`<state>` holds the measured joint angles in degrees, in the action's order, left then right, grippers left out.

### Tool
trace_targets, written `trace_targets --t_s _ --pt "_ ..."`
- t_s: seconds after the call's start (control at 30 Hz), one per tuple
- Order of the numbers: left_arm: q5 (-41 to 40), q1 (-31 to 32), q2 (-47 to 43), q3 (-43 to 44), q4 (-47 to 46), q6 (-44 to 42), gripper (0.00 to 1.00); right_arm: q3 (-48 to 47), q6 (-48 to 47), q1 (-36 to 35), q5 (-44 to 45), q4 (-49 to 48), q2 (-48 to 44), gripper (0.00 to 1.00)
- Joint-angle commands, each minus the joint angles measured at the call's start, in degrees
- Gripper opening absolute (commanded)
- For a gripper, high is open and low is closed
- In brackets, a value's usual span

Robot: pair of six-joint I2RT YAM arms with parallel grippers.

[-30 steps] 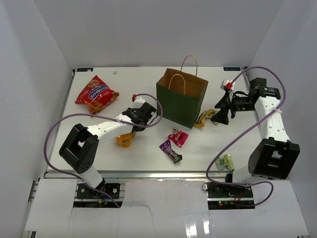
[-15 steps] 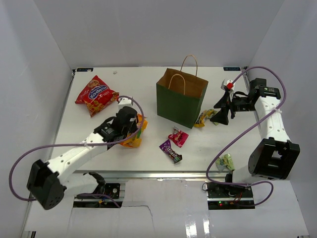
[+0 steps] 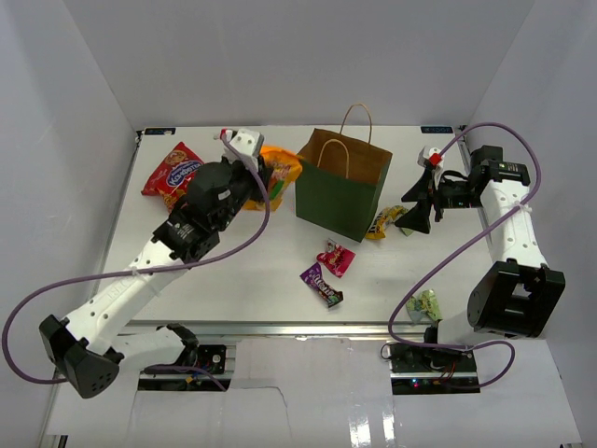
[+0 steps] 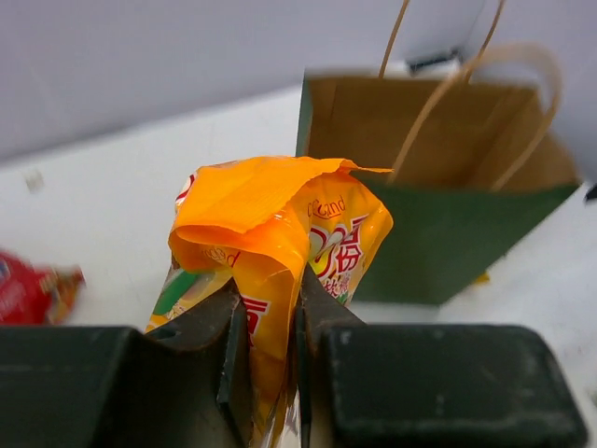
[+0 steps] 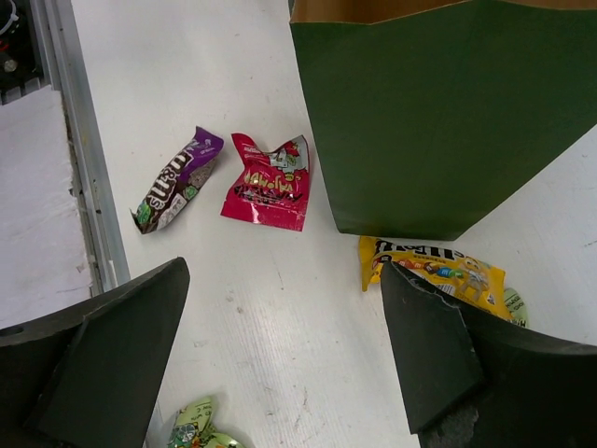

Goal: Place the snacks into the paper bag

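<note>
The orange-yellow bag (image 3: 283, 171) has travelled mostly straight up from the near-left part of the table (image 3: 252, 289), lifted clear by the left arm, and now hangs just left of the paper bag (image 3: 340, 191), about level with its rim. The left gripper (image 4: 270, 322) is closed narrowly on the packet's lower edge, so the crinkled top stands free above the jaws. In the left wrist view the paper bag's brown mouth sits open just beyond and to the right of the packet, with both loop handles standing over it.

To do this step well, I judge the packet should be carried further right until it is over the middle of the mouth, clear of the near-left rim and of the handles, and released only then; a release from here would likely drop it outside.

The right gripper (image 3: 415, 213) waits wide open and empty at the bag's right, above the yellow candy pack (image 5: 434, 271). The pink wrapper (image 3: 336, 257) and purple wrapper (image 3: 320, 283) lie nearer, the light-green wrapper (image 3: 426, 303) near right, the red chip bag (image 3: 177, 175) far left.
</note>
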<state>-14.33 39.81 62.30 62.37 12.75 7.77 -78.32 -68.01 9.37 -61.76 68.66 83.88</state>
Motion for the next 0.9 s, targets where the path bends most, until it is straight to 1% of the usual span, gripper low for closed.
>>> trace_targets --t_s 0.0,0.03,0.07,0.13,0.17,0.3,0.33,0.37,0.4,0.5,0.57,0.67,0.87 --pt "2.37 -0.44 2.72 11.00 -14.40 -14.69 0.00 -2.01 -0.81 0.04 -2.40 1.03 0.24 0.89" --pt "3.42 -0.52 4.30 14.67 -15.90 -17.06 0.00 -1.92 -0.90 0.13 -2.40 1.03 0.15 0.89" --pt "5.43 -0.70 7.36 16.36 -16.79 -21.44 0.00 -1.66 -0.99 0.13 -2.40 1.03 -0.03 0.89" --pt "7.64 -0.88 10.46 20.66 -18.98 -24.98 0.00 -1.48 -1.25 0.13 -2.32 1.03 -0.20 0.89" --pt "10.43 -1.05 11.86 21.73 -19.60 -28.30 0.00 -1.39 -1.16 0.04 -2.40 0.95 -0.20 0.89" --pt "13.97 -2.02 19.33 28.93 -21.63 -33.78 0.00 -1.22 -0.72 0.04 -3.46 0.86 -0.29 0.89" --pt "14.24 -3.06 22.65 30.86 -21.63 -34.05 0.00 -1.04 -0.64 0.13 -3.89 0.94 -0.29 0.89" --pt "16.41 -3.68 24.25 34.80 -21.72 -33.79 0.00 -1.04 -0.63 0.13 -4.07 1.03 -0.21 0.89" --pt "19.66 -4.47 25.84 36.49 -21.72 -33.52 0.00 -1.04 -0.55 0.13 -4.16 1.12 -0.20 0.89" --pt "23.80 -5.53 32.24 43.08 -22.33 -31.51 0.00 -0.69 -0.72 0.13 -4.25 1.21 -0.20 0.89" --pt "25.83 -5.54 33.67 45.81 -22.33 -30.45 0.00 -0.60 -0.90 0.13 -4.16 1.38 -0.29 0.88" --pt "28.03 -5.54 34.03 45.92 -22.25 -28.17 0.00 -0.34 -1.07 0.04 -4.07 1.56 -0.12 0.89" --pt "31.02 -5.54 30.26 41.08 -23.47 -24.39 0.00 -0.07 -1.34 0.13 -3.81 1.74 0.41 0.88"
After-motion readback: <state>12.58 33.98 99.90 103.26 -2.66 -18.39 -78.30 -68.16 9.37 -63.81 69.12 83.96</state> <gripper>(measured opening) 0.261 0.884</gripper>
